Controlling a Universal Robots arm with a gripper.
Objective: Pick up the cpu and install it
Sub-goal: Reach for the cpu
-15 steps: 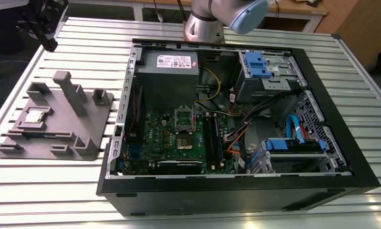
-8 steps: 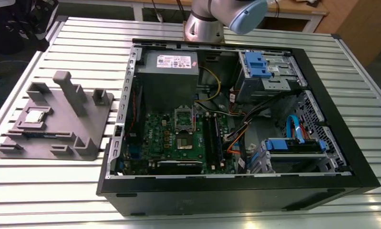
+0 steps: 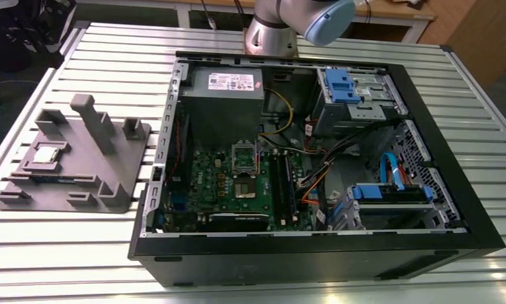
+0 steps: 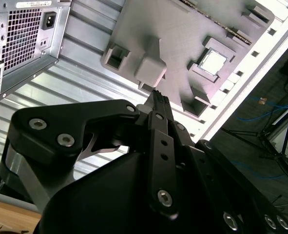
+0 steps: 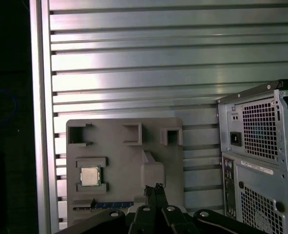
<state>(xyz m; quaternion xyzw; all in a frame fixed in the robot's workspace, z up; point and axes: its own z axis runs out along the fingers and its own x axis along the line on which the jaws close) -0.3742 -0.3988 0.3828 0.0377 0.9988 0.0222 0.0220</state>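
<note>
Ext view, going L to R. Grey fixture tray [image 3: 109, 166] lies on the slatted table [image 3: 83, 234], at 9 o'clock from the open PC case [image 3: 320, 248]. The cpu [image 3: 48, 154] lies flat in a pocket of the tray, toward the tray's 9 o'clock side, well apart from the case. Inside the case, mobo socket [image 3: 246, 166] sits near centre; blue drive bays [image 3: 347, 83] at 1 o'clock. Arm [image 3: 288, 25] is at 12 o'clock of the case.

Both wrist views: gripper [image 5: 153, 187] [image 4: 157, 95] has its tips pressed together, nothing between them. I see the tips above the tray [image 5: 119, 161] [image 4: 158, 29], cpu [image 5: 90, 175] [image 4: 213, 62] off to one side, not touched.
</note>
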